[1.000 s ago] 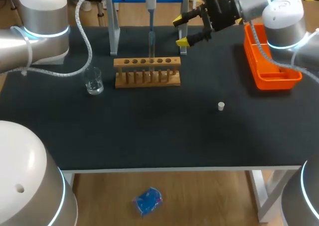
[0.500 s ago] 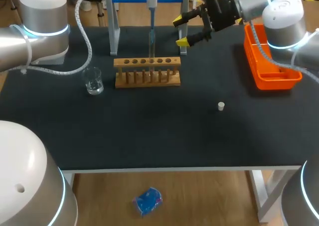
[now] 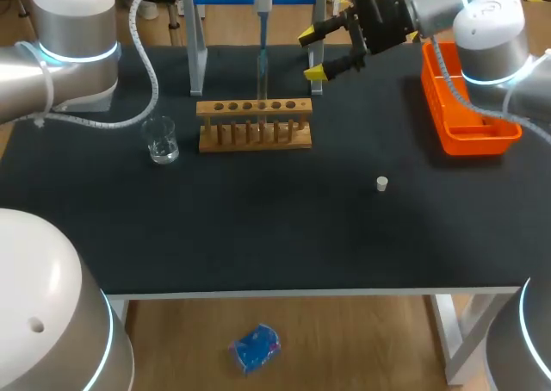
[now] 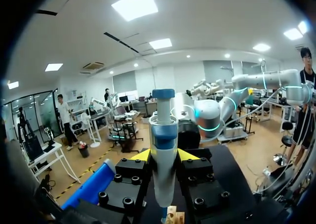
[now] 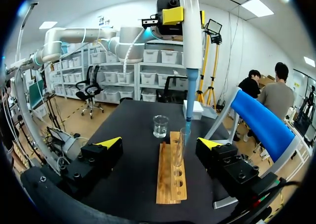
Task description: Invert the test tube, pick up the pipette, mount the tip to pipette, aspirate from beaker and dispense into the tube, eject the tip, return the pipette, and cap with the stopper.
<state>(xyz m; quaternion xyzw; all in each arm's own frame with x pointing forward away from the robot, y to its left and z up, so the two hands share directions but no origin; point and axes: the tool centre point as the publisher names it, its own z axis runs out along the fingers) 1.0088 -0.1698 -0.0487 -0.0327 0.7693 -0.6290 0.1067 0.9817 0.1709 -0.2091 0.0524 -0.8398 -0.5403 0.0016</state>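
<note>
My left gripper (image 4: 163,157) is shut on the white and blue pipette (image 4: 163,150), holding it upright above the wooden rack (image 3: 254,124). The pipette (image 5: 190,36) carries a blue tip (image 5: 189,108) that points down at the mouth of the clear test tube (image 5: 180,145) standing in the rack (image 5: 171,172). I cannot tell whether the tip is inside the tube. My right gripper (image 3: 314,53) hangs open just right of the rack's far side, with nothing between its fingers. The glass beaker (image 3: 161,139) stands left of the rack. A small white stopper (image 3: 382,183) lies on the mat to the right.
An orange bin (image 3: 465,107) sits at the table's right edge, under my right arm. A metal stand (image 3: 198,59) with a blue holder rises behind the rack. A small white box (image 5: 193,109) sits beyond the rack, near the beaker (image 5: 160,126).
</note>
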